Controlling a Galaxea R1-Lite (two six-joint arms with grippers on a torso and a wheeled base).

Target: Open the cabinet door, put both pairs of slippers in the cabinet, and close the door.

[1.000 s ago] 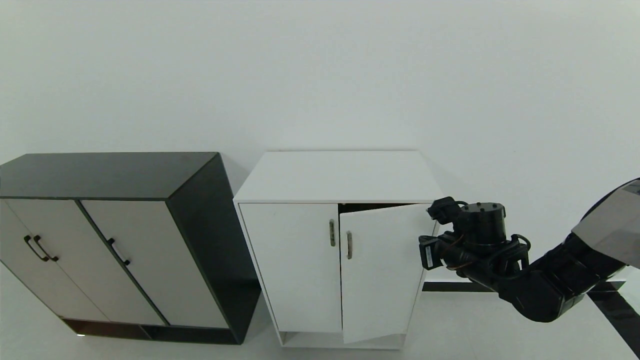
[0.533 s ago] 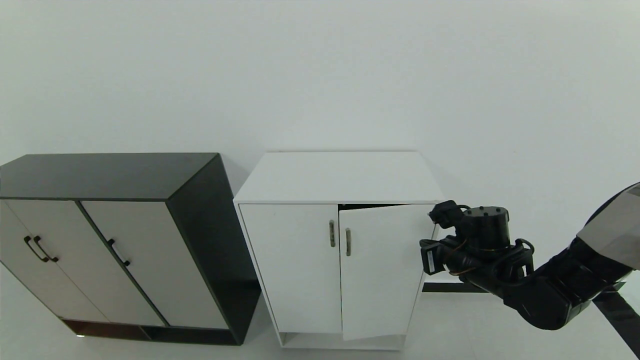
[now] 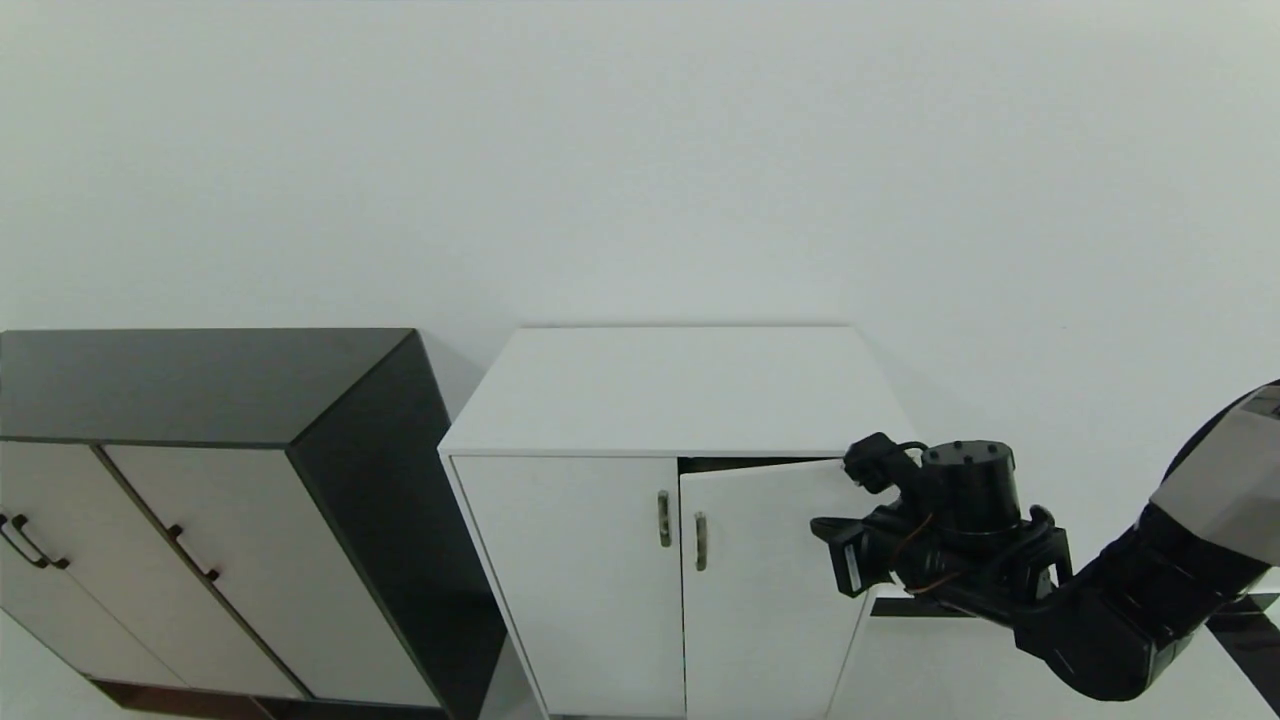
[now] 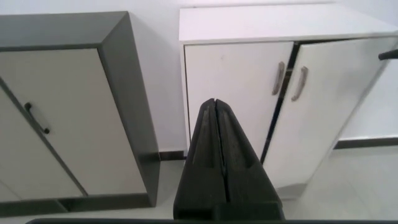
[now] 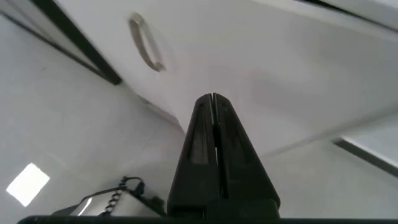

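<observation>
The white cabinet (image 3: 670,390) stands against the wall with two doors. Its left door (image 3: 570,580) is closed. Its right door (image 3: 760,590) is slightly ajar, with a thin dark gap along its top edge. Two slim metal handles (image 3: 700,541) meet at the middle. My right gripper (image 5: 213,99) is shut and empty, with its tip against the right door's outer face near the hinge side (image 3: 835,545). My left gripper (image 4: 215,106) is shut and empty. It hangs well in front of the white cabinet (image 4: 273,25), level with the doors.
A dark cabinet (image 3: 200,385) with three beige doors stands close on the white cabinet's left. A black stripe (image 3: 1240,610) runs along the pale floor at the right. A plain white wall is behind.
The head camera has moved, so the whole picture has shifted down and left. The right door's gap has narrowed, and my right gripper has stayed at its face.
</observation>
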